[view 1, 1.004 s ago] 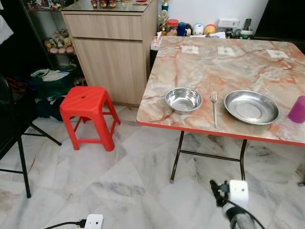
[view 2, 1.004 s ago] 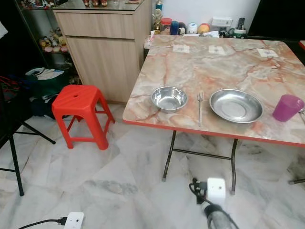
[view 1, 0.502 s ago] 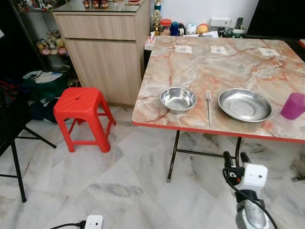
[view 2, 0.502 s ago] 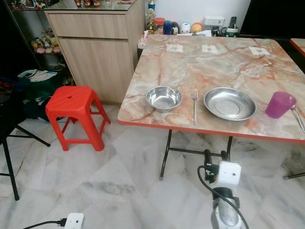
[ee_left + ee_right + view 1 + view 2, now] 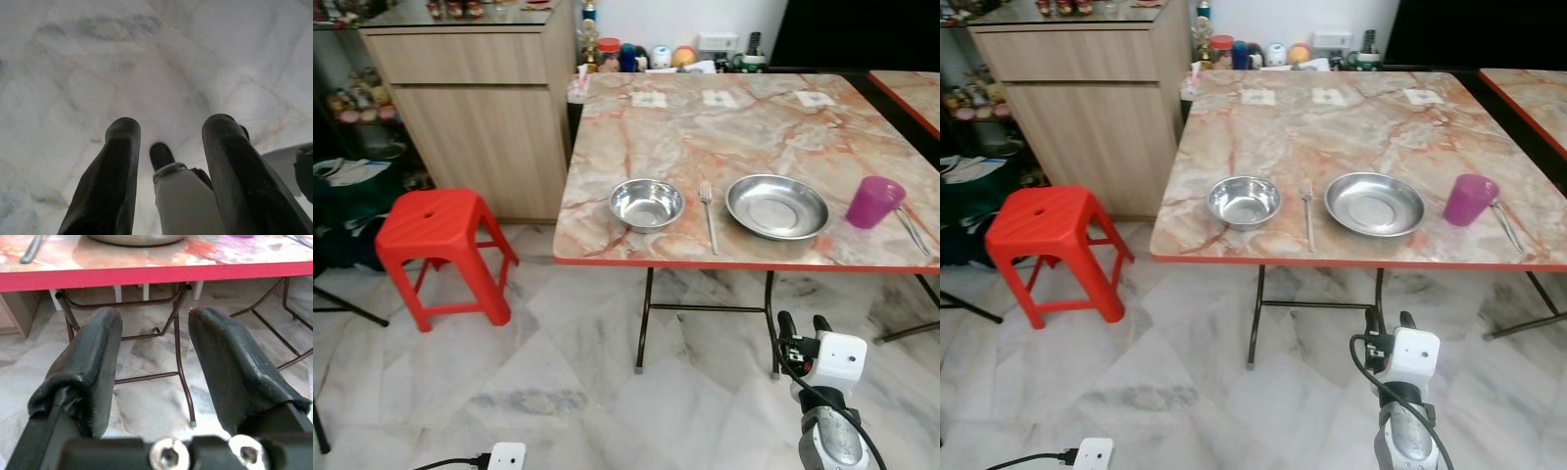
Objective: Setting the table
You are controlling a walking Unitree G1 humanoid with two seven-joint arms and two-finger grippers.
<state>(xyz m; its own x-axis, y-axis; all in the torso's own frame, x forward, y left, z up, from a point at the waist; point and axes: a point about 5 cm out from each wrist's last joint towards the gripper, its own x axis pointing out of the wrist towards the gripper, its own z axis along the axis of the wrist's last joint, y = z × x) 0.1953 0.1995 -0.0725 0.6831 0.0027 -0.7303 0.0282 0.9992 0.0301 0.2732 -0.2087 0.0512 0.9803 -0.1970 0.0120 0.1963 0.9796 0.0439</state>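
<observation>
I am holding my right gripper [image 5: 151, 328] in front of the table [image 5: 754, 117], at about the height of its top, with its fingers spread apart and nothing between them. My left gripper [image 5: 171, 147] is hanging over the marble floor [image 5: 558, 392], fingers likewise parted and gripping nothing. Along the table's near edge a steel bowl [image 5: 646, 204], a fork [image 5: 707, 215], a steel plate [image 5: 776, 207] and a purple cup [image 5: 873, 202] are sitting in a row, with a spoon [image 5: 913, 231] lying just beside the cup near the right corner.
</observation>
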